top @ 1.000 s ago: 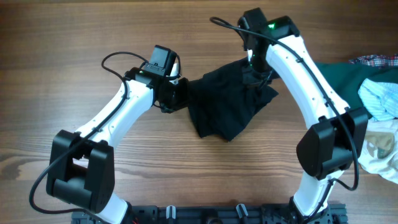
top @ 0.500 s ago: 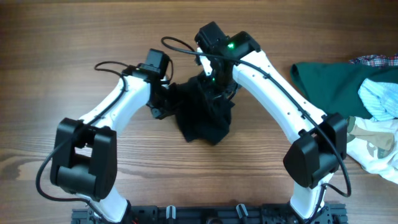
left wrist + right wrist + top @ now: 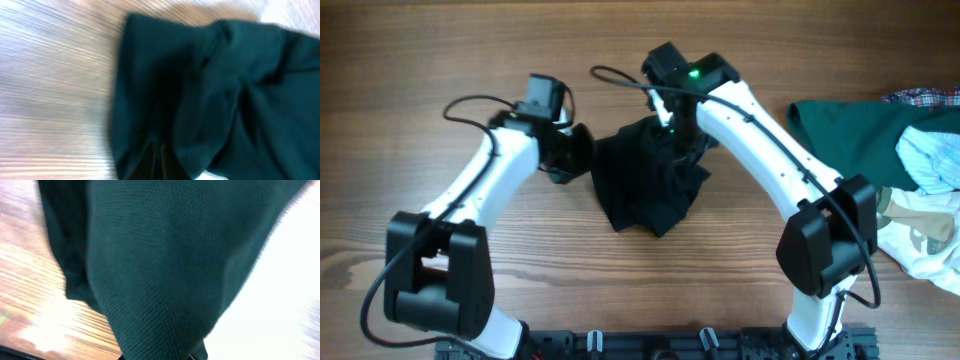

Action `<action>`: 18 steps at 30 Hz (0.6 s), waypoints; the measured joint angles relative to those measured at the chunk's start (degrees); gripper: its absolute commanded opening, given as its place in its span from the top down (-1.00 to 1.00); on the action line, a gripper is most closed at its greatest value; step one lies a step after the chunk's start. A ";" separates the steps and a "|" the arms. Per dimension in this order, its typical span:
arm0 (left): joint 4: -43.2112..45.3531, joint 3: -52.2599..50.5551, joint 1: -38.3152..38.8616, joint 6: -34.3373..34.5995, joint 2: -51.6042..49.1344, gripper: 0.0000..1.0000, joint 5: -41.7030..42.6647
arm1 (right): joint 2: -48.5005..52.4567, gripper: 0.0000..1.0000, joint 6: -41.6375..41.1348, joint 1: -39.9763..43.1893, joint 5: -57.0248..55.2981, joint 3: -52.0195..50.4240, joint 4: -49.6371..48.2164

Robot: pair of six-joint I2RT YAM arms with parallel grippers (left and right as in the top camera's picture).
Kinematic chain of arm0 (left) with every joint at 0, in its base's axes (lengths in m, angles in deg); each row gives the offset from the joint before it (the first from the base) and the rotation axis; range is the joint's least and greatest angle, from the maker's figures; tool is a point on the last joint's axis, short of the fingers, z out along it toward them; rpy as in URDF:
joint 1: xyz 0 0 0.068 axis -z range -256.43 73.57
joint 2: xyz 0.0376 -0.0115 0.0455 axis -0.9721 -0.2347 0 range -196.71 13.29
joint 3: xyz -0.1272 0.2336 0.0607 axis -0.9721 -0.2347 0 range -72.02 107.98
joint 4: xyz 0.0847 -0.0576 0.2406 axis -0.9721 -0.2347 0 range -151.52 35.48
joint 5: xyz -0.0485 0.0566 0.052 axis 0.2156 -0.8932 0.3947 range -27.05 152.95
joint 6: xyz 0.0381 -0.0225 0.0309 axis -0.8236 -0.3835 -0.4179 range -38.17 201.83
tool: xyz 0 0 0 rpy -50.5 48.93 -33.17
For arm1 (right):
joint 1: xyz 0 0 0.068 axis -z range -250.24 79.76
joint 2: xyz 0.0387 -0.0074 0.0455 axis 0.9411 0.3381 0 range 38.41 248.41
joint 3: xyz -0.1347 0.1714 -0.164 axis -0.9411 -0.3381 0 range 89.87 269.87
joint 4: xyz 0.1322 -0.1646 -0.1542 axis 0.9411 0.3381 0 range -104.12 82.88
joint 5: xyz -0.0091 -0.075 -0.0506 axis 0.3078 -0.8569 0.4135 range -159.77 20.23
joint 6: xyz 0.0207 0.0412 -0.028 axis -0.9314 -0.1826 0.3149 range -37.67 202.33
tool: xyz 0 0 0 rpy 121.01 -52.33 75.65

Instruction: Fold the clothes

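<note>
Overhead: the left tool (image 3: pixel 576 158) has drawn back leftward and is now at the left edge of the black shirt (image 3: pixel 642 188); I cannot tell its grip. The right tool (image 3: pixel 680 140) seems clamped on the bunched top. The shirt hangs crumpled over mid-worktop (image 3: pixel 440 60), so folding has barely begun. There is one shirt, one dark green garment (image 3: pixel 845 130), one light-blue cloth (image 3: pixel 932 160), one plaid cloth and one cream cloth.

Left wrist: one shirt (image 3: pixel 215 100), blurred.

Right wrist: shirt fabric (image 3: pixel 165 270) hides the fingers.
</note>
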 measured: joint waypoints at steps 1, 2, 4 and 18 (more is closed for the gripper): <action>3.28 -2.29 1.18 2.43 -0.15 0.92 0.85 | 0.00 0.91 -0.04 0.92 -0.24 0.11 0.52; 6.34 -4.24 1.90 4.20 -0.26 0.92 1.88 | 0.00 0.91 -0.07 1.92 -0.55 0.22 0.81; 11.41 -7.43 2.84 7.85 -0.55 0.92 4.13 | 0.00 0.91 -0.26 3.91 -1.40 0.48 1.62; 25.07 -14.23 7.89 19.67 -2.91 0.92 8.39 | -0.44 0.92 -1.36 7.52 -10.23 0.63 6.21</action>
